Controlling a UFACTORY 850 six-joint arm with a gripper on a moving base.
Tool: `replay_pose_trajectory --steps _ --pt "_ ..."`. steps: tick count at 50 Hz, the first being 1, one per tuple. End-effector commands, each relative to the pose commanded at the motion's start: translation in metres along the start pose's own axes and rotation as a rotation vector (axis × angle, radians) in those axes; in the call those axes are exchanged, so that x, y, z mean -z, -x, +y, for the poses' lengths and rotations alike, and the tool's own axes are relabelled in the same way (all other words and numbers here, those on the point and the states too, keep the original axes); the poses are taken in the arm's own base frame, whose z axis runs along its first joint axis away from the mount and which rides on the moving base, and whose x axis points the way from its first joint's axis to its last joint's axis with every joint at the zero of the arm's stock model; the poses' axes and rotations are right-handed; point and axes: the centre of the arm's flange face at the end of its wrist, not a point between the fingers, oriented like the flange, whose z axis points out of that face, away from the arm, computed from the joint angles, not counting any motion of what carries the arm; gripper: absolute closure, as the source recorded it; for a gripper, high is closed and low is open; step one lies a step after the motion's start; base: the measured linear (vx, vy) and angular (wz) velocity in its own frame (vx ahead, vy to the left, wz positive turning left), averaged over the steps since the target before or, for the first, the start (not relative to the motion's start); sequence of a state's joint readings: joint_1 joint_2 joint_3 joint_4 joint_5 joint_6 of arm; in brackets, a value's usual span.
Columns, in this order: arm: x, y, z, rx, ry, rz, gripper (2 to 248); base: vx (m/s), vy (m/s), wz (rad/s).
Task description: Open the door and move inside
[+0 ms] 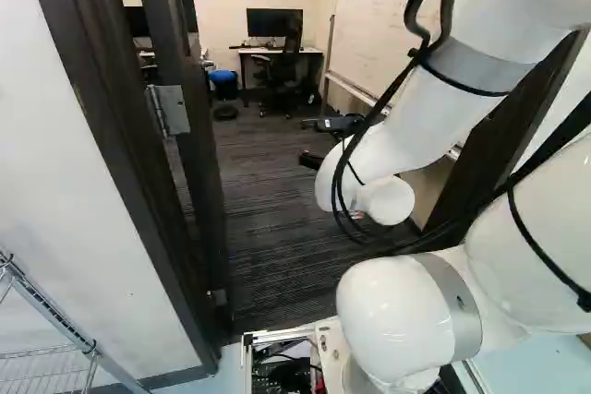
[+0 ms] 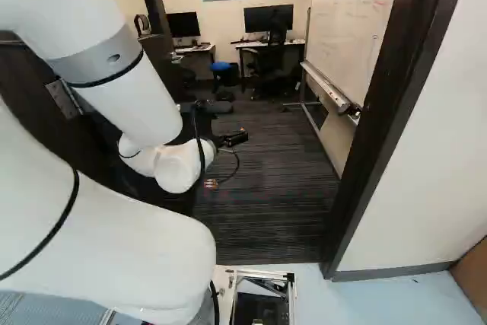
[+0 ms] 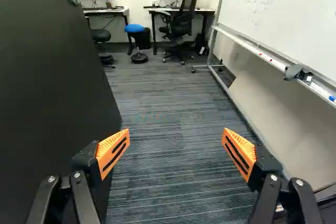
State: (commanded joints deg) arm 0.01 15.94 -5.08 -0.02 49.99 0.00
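"Beyond the dark-framed doorway (image 2: 378, 142), what do we log for the black, orange-padded, two-finger gripper (image 2: 237, 138)?"

"Fingers (image 3: 113, 150) spread wide, nothing held. We see striped grey carpet (image 3: 173, 129) ahead, between them."

"And the tall, flat, dark door (image 3: 52, 87)?"

"Standing open, right beside one finger. Touching or not, we can't tell."

"Other stuff?"

"Big white whiteboard (image 3: 283, 19) opposite the door; round blue-seated stool (image 3: 134, 28) farther in, near the desks (image 3: 181, 10)."

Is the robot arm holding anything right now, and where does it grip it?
Nothing is held: the end effector stands open, with bare carpet showing between its fingers.
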Motion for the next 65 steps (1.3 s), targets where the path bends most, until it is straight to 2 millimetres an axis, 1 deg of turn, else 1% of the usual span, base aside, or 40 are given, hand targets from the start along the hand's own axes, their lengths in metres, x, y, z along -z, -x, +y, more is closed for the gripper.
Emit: replay_pose_trajectory --steps 48,65 --pt "0.0004 0.0004 0.0000 0.000 0.000 0.000 3 -0.005 -0.005 -0.013" --pt "0.0004 0.0004 0.0000 0.000 0.000 0.000 3 0.054 -0.021 -0.002"
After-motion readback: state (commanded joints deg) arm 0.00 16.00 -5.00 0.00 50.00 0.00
